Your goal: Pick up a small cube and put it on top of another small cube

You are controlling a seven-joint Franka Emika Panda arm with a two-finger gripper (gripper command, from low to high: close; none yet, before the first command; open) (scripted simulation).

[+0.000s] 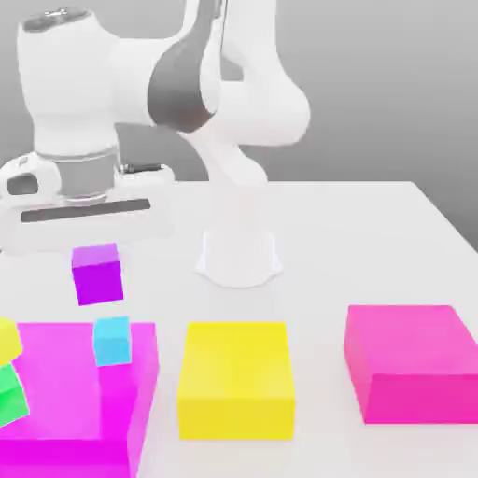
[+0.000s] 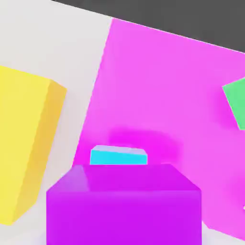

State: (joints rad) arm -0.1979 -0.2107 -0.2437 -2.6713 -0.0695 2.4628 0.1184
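Hanging in the air above the white table (image 1: 373, 215), the small purple cube (image 1: 98, 274) sits directly under the robot's hand, pinched by the gripper (image 1: 93, 245), whose jaws are closed only to the cube's width. The white arm (image 1: 224, 84) bends forward from its base and swings out toward the exterior view's left, its wrist held low and level with the hand pointing down over the big magenta block (image 1: 65, 392) in the near corner. On that block rests a cyan cube (image 1: 112, 340), just below and slightly to the exterior view's right of the purple cube, the two clearly apart. In the hand view the purple cube (image 2: 124, 203) fills the foreground with the cyan cube (image 2: 118, 156) just beyond it on the magenta block (image 2: 158, 86). A green cube (image 1: 11, 392) and a small yellow cube (image 1: 7, 338) sit on the same block's far-left edge. A big yellow block (image 1: 235, 378) lies just beside the magenta block, and a second magenta block (image 1: 415, 359) lies well apart from it.
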